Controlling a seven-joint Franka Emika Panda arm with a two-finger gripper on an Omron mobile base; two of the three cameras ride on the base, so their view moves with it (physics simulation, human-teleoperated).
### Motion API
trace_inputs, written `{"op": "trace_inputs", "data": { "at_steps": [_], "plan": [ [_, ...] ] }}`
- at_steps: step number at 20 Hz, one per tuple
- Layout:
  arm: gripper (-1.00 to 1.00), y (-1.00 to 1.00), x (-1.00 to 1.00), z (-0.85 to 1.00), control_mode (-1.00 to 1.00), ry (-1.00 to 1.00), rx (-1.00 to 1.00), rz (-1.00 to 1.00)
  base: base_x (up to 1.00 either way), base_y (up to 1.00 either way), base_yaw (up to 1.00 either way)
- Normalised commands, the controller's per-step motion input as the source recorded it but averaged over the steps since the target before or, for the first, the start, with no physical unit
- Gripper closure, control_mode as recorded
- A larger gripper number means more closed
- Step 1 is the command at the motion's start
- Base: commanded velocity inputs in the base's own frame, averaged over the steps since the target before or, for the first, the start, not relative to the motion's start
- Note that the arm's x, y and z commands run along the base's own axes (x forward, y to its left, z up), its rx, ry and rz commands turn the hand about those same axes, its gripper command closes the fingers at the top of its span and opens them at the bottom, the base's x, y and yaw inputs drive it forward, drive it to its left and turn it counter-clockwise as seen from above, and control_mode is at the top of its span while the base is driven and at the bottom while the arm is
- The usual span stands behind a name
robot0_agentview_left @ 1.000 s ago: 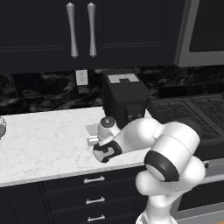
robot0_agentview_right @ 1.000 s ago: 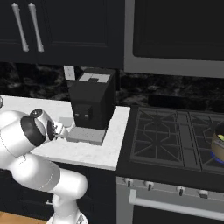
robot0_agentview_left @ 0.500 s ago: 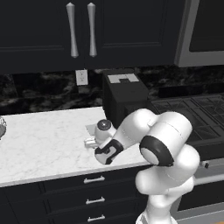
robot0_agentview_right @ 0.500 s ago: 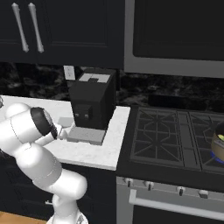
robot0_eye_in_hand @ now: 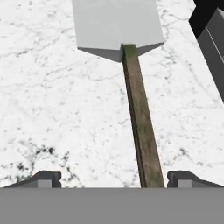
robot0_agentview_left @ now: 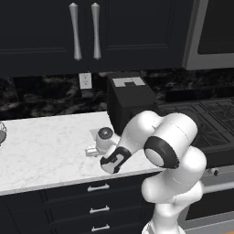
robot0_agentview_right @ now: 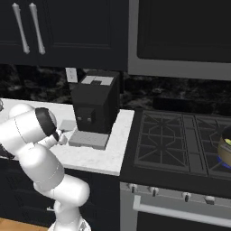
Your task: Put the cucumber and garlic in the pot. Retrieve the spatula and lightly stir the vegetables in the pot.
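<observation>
Probably light and stiff, the spatula (robot0_eye_in_hand: 139, 118) wants gripping mid-handle, where the gripper (robot0_eye_in_hand: 113, 178) hangs with jaws spread wide over the counter (robot0_eye_in_hand: 52, 109)

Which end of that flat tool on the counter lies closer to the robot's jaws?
The brown handle end of the spatula; it runs down between the open gripper tips, while the pale grey blade lies farther away.

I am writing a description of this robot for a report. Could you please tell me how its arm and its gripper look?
The arm is glossy white, built of thick rounded segments, with dark grey rings at the joints. A black band marks the wrist link. The gripper has two small dark grey finger tips with flat, blocky ends. I can see no cables or lettering.
</observation>
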Motion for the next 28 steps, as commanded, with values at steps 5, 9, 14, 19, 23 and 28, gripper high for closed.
{"op": "trace_inputs", "data": {
  "at_steps": [5,9,14,19,23,28],
  "plan": [
    [1.00,0.00,0.00,-0.03,-1.00,0.00,0.00,0.00,0.00,0.00,0.00],
    [1.00,0.00,0.00,0.00,-1.00,-0.01,0.00,0.00,0.00,0.00,0.00],
    [1.00,-0.07,-0.31,0.41,-1.00,-0.08,0.04,0.00,0.00,0.00,0.00],
    [1.00,-0.09,-0.89,1.00,-1.00,-0.14,0.20,-0.07,0.00,0.00,0.00],
    [1.00,-0.02,-0.80,1.00,-1.00,0.03,0.37,-0.12,0.00,0.00,0.00],
    [1.00,0.00,-0.65,1.00,-1.00,0.14,0.32,-0.12,0.00,0.00,0.00]
  ]
}}
